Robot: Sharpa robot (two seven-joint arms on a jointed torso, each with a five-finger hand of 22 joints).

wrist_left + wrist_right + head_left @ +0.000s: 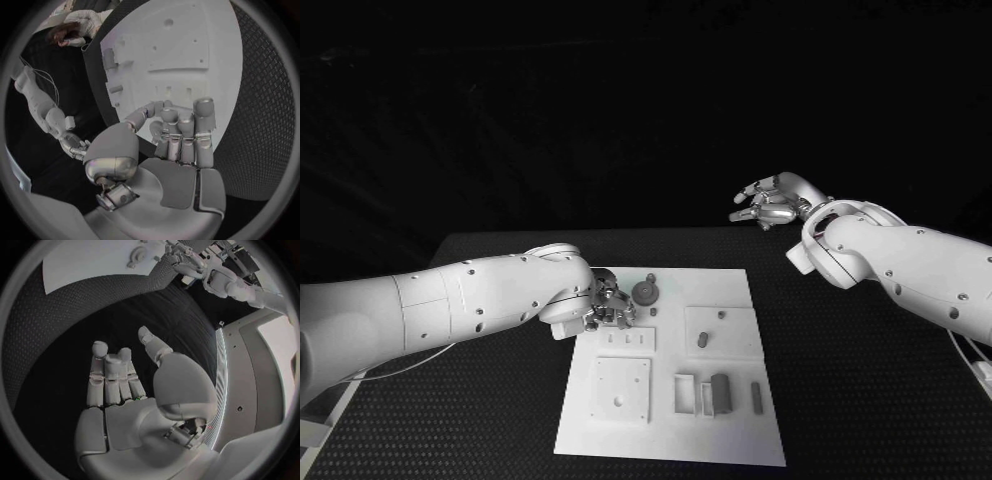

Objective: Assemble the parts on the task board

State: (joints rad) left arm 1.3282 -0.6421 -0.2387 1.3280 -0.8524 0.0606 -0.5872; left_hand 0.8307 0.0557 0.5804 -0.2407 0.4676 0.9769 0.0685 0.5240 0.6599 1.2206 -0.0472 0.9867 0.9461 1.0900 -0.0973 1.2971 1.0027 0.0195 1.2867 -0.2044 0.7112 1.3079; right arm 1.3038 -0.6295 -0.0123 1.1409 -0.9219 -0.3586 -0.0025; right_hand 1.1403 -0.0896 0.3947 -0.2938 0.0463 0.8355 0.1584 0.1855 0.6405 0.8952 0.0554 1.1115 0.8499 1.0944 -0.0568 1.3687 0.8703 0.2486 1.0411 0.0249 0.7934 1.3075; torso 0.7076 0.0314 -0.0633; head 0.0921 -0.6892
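Note:
The white task board (pixel 733 440) lies in the middle of the black table. On it are a round gear-like part (pixel 646 293), a small part (pixel 704 340), a dark block (pixel 721 393) and a thin pin (pixel 756 397). My left hand (pixel 606 306) is low over the board's far left corner, beside the gear part, with its fingers curled downward. In the left wrist view the left hand (pixel 178 135) has its fingers close together near the thumb over the board (pixel 187 45); whether anything is between them is hidden. My right hand (pixel 767 204) hangs raised past the board's far right corner. Its palm (pixel 125 390) is bare and the fingers are apart.
Raised plates and slots cover the board's near half (pixel 620 388). Black mat (pixel 877 400) surrounds the board on every side. The right wrist view shows the board's far part (pixel 87 260) with the gear part (pixel 133 262) and my left hand (pixel 187 262) beside it.

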